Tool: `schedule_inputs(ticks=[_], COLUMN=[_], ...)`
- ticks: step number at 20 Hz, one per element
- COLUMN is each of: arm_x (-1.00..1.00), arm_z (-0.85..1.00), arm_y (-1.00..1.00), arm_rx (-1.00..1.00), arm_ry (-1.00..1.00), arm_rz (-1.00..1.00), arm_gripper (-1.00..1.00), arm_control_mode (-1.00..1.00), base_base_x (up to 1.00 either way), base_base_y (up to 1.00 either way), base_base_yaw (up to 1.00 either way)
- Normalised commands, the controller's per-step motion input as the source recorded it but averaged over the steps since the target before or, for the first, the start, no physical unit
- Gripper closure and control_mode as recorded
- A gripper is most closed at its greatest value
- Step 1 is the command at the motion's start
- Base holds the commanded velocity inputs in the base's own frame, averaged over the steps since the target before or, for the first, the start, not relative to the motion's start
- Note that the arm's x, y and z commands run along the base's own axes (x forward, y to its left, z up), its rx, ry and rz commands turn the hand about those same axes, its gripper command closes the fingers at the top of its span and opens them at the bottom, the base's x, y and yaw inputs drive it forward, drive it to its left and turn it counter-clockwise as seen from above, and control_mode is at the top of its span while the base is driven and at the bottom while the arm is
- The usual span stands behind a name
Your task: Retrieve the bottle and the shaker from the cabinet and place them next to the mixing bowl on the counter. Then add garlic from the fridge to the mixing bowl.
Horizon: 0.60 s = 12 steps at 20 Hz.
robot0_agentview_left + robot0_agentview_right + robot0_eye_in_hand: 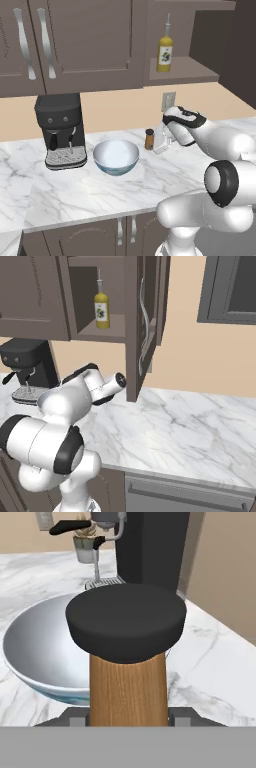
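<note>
The small orange-brown wooden shaker (128, 682) with its dark round cap stands upright between my two finger tips, very close to my hand camera. My two-finger gripper (128, 718) is closed on its sides, low on the body, a dark finger tip showing at each side of it. In the left base view the shaker (149, 139) is held just above the white marble counter with grey veins (75, 192), just beside the bowl, with my gripper (161, 143) at its right.

Right behind the shaker in the hand view is the round, glossy pale blue-grey mixing bowl (35, 647) with a whitish inside; its rim passes behind the shaker's cap. From the left base camera the mixing bowl (116, 156) sits on the counter to the left of the shaker, near it but not touching.

Past the bowl stands a black coffee machine (60, 130) with a metal drip tray, also on the counter, to the bowl's left. A pale wall socket (169, 101) is set in the beige wall behind my hand.

Above, the slim clear bottle of yellow liquid (165, 52) with a pale label and thin pourer stands upright on the shelf of the doorless dark grey-brown cabinet (187, 70). In the right base view the bottle (101, 307) stands in the same compartment. Door-fronted cupboards with long silver handles (30, 45) hang to the cabinet's left.
</note>
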Motion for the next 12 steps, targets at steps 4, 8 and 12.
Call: schedule_inputs(ticks=[4,8,12], arm_x=[0.0,0.0,0.0], arm_z=[-0.46,-0.32,-0.23], arm_y=[-0.04,0.0,0.0], arm_rx=[0.09,0.09,0.09], arm_ry=[0.03,0.0,0.0], arm_rz=[0.04,0.03,0.04], arm_gripper=[1.0,1.0,1.0], arm_control_mode=[-1.0,-1.0,-1.0], base_base_x=[0.0,0.0,0.0], base_base_y=[0.0,0.0,0.0], base_base_yaw=[0.0,0.0,0.0])
